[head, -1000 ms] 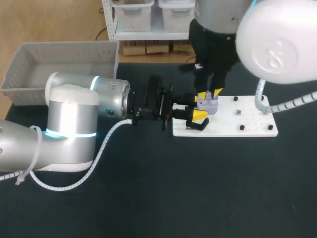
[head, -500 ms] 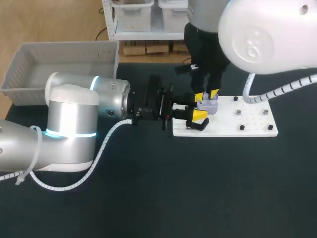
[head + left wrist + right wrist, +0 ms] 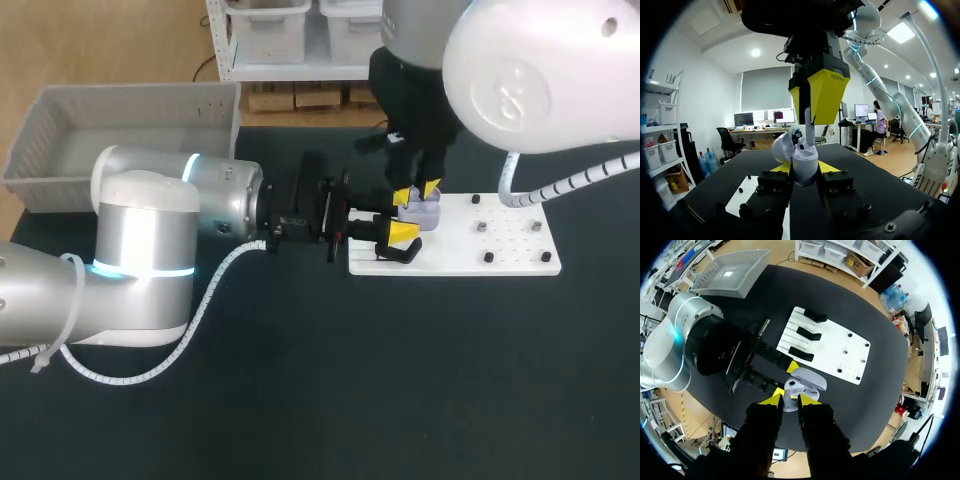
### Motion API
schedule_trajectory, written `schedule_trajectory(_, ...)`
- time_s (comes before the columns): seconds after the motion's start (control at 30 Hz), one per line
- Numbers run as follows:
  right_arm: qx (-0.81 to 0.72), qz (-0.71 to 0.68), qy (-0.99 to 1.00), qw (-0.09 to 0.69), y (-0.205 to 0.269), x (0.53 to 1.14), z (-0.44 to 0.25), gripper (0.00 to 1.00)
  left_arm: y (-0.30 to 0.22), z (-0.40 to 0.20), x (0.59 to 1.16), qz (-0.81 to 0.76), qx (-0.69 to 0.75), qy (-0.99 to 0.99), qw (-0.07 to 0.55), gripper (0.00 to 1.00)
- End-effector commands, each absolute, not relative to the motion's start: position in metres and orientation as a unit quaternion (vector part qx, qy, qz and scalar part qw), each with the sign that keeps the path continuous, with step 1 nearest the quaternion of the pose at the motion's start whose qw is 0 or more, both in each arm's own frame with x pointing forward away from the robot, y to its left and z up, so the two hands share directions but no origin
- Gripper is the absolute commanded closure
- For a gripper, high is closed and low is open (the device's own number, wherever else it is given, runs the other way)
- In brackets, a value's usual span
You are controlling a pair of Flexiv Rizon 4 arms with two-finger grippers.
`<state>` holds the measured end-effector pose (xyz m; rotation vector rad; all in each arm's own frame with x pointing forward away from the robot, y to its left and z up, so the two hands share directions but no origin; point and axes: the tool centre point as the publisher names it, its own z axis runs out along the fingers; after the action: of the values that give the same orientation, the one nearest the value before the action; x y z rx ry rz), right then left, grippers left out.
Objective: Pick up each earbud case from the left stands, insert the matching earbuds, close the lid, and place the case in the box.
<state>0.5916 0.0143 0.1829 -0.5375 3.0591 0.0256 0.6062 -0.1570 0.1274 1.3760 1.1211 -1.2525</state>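
Above the black table (image 3: 300,400), the left gripper (image 3: 400,238) clamps an open earbud case (image 3: 804,159), the right gripper (image 3: 417,190) pinching an earbud (image 3: 810,131).

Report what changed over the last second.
The right arm swung leftward; the right gripper, shut on an earbud, shifted slightly left above the earbud case. The left gripper kept its grip on the case; the white board stayed put.

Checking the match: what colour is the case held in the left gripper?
Pale lilac; the case shows best in left wrist view.
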Motion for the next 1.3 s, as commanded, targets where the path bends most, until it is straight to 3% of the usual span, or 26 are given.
schedule_trajectory(0.03,-0.174,0.005,0.985,0.016,0.015,0.593,0.181,1.00,-0.157,0.127,0.605,-0.509,0.560,0.457,0.468,1.00)
schedule_trajectory(1.3,-0.165,0.005,0.986,0.009,0.012,0.596,0.171,1.00,-0.157,0.127,0.605,-0.509,0.560,0.457,0.468,1.00)
